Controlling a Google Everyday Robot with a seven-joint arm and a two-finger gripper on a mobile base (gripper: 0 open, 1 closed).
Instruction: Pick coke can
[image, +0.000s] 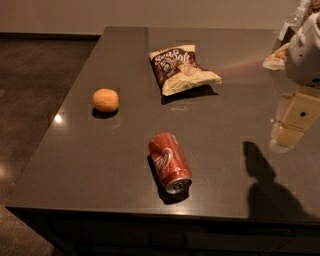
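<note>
The can (170, 162) is lying on its side on the dark table (90, 170), a bit below the middle of the frame and near the table's front edge. Its long side is running from the upper left down to the lower right, only a little slanted. Its silver top end, with the drinking hole, is pointing at the lower right, toward the front edge. The other end is pointing up toward the chip bag (182, 70). The can is red-orange with white curly writing on its side, and it is casting a small dark shadow beside it.

The orange (106, 100) is sitting to the upper left of the can, well apart from it. The chip bag is lying farther up, near the top middle of the frame.

The gripper (295, 122) is hanging at the right edge of the frame, well apart from the can and touching nothing I can see. I cannot tell if the claw is spread or pressed together. Its dark shadow (262, 185) is falling on the table at the lower right.
</note>
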